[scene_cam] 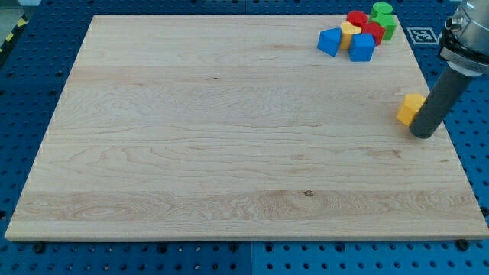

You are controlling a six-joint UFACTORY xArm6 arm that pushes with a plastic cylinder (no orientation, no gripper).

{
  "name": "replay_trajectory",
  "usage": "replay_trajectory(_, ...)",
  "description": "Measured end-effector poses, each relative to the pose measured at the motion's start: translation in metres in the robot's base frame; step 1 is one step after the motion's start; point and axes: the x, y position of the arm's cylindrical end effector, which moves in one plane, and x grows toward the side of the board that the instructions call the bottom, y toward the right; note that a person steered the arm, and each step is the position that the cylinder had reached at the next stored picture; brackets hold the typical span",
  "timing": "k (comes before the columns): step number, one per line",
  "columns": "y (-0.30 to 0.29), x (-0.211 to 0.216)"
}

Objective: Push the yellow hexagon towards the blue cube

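Observation:
The yellow hexagon point(410, 109) lies near the board's right edge, about mid-height in the view. My tip point(422, 134) rests on the board just to the right of it and slightly below, with the dark rod against the block's right side. Two blue blocks sit in a cluster at the view's top right: a blue cube point(362, 47) and another blue block point(329, 41) to its left. The cube lies up and to the left of the yellow hexagon.
The cluster also holds a small yellow block point(350, 32), two red blocks point(356, 18) point(373, 33) and two green blocks point(382, 9) point(388, 27). The wooden board point(229, 137) lies on a blue perforated table; its right edge point(451, 145) is close to my tip.

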Motion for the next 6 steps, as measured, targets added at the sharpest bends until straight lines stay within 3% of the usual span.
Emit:
replay_trajectory(4, 0.000, -0.009)
replay_trajectory(5, -0.011, 0.043)
replay_trajectory(6, -0.096, 0.091)
